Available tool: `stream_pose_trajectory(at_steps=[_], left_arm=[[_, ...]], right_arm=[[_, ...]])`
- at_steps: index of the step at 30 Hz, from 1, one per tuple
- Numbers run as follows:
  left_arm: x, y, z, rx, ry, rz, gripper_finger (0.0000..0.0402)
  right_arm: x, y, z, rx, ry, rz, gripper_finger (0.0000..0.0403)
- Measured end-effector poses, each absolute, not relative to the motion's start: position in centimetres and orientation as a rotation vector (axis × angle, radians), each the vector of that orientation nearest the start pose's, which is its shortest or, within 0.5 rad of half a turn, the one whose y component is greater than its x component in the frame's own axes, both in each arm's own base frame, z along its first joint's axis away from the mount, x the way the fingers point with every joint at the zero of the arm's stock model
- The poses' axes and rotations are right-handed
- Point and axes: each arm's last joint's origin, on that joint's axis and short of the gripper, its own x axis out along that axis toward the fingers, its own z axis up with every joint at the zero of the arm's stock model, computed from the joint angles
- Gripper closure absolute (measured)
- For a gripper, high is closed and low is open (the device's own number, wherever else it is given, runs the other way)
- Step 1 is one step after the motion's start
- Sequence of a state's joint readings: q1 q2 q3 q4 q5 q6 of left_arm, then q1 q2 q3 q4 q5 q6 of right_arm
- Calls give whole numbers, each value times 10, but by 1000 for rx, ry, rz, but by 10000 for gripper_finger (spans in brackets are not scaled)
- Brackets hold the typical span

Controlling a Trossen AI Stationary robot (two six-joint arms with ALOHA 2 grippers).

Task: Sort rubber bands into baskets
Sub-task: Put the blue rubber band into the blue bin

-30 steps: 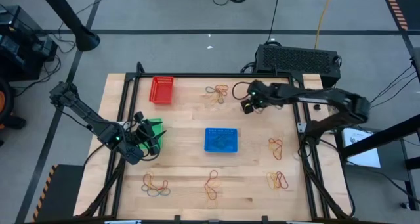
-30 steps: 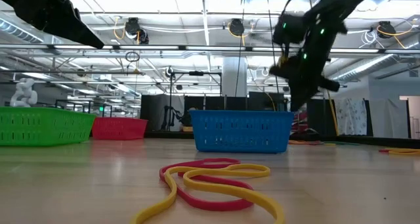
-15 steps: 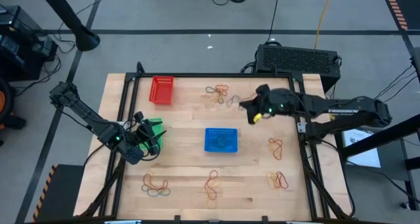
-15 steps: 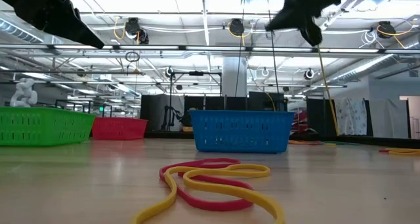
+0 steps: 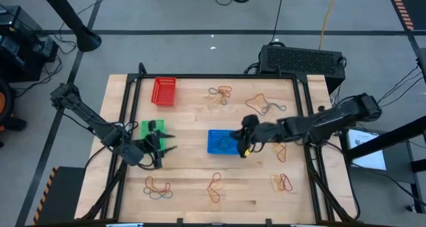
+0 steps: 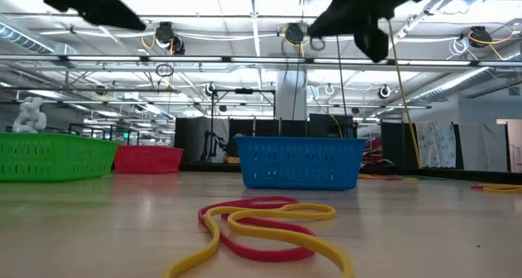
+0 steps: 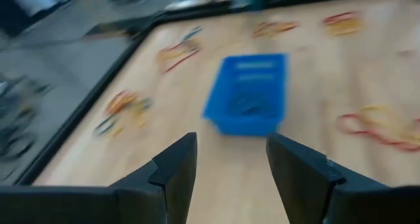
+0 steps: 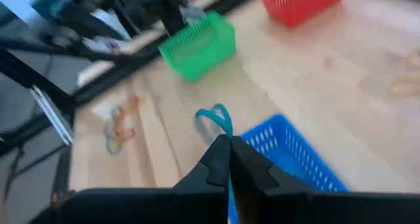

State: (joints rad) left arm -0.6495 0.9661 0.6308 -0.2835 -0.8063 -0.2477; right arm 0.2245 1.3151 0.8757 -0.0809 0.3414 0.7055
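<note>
A blue band [image 8: 216,119] is held pinched in the right hand [image 5: 245,144] beside the blue basket [image 5: 223,142]; the left hand [image 5: 158,149] is spread empty near the green basket [image 5: 143,128]. Several clusters [image 5: 216,187] are left unsorted on the tabletop [image 5: 193,167].

No text, label, brand, number or sign can be read anywhere.

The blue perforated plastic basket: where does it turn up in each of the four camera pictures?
High view: the blue perforated plastic basket sits mid-table, by the right end effector.
Low view: centre, standing on the wooden table.
Left wrist view: upper middle, beyond the left end effector.
Right wrist view: at the lower right.
Shared landmark: the green perforated plastic basket, also in the low and right wrist views.
</note>
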Motion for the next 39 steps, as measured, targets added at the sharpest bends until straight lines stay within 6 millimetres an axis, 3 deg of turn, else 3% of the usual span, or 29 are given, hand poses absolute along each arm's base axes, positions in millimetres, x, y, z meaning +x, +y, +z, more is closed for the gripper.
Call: stream_pose_trajectory(at_steps=[7, 13, 20, 27, 31, 39], left_arm=[[189, -120, 242, 330, 383, -8, 210], [200, -104, 239, 355, 364, 80, 210], [180, -56, 204, 270, 253, 201, 210], [145, -36, 223, 86, 29, 114, 210], [129, -32, 233, -29, -36, 58, 210], [122, -32, 232, -78, -17, -6, 210]], right_arm=[[296, 59, 225, 533, 539, -357, 402], [305, 58, 203, 531, 601, -396, 402], [314, 64, 203, 522, 617, -388, 402], [332, 64, 208, 499, 610, -386, 402], [338, 66, 201, 455, 702, -416, 402], [345, 65, 202, 346, 867, -463, 385]])
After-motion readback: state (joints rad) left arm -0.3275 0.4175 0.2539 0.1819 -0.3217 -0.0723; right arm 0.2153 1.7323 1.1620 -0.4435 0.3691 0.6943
